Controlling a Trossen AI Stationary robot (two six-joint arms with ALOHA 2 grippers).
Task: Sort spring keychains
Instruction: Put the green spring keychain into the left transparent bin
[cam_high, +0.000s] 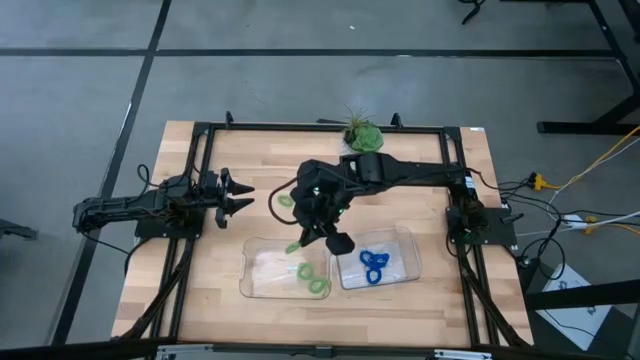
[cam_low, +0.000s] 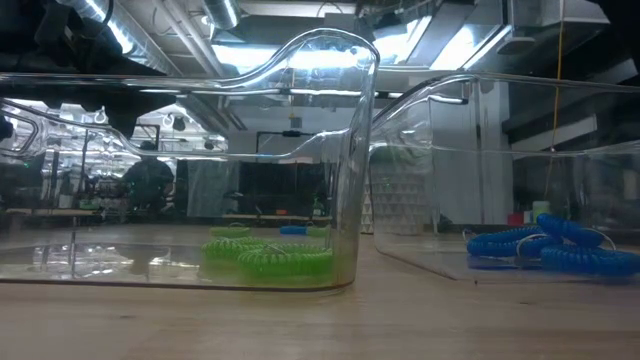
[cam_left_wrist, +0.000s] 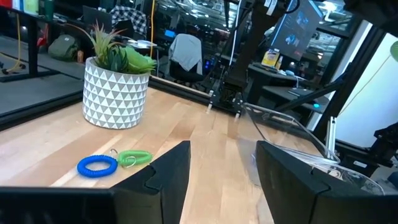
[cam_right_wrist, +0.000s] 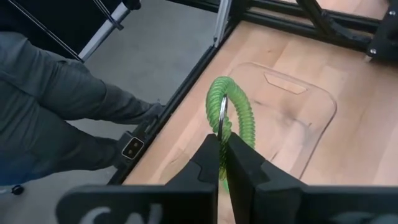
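Note:
My right gripper (cam_high: 305, 240) is shut on a light green spring keychain (cam_right_wrist: 231, 111) above the left clear tray (cam_high: 262, 270). That tray holds two more green keychains (cam_high: 312, 280), which also show in the low view (cam_low: 266, 258). Blue keychains (cam_high: 375, 265) lie in the right clear tray (cam_high: 405, 250). One blue keychain (cam_left_wrist: 97, 165) and two green keychains (cam_left_wrist: 134, 158) lie flat on the table between the arms. My left gripper (cam_left_wrist: 224, 174) is open near the table's left edge, touching nothing. My right gripper pinches the green keychain between its two fingertips (cam_right_wrist: 208, 155), at the part of the coil by its metal ring (cam_right_wrist: 222, 124). The fingers come from above, slanting down. The coiled loop reaches out past the fingertips, lifted clear over the left tray.
A potted plant (cam_high: 362, 135) stands at the table's far edge, behind the right arm. A black frame (cam_high: 200, 180) runs around the tabletop. A person in grey (cam_right_wrist: 56, 106) is beside the table's near edge. Bare wood lies in front of the trays.

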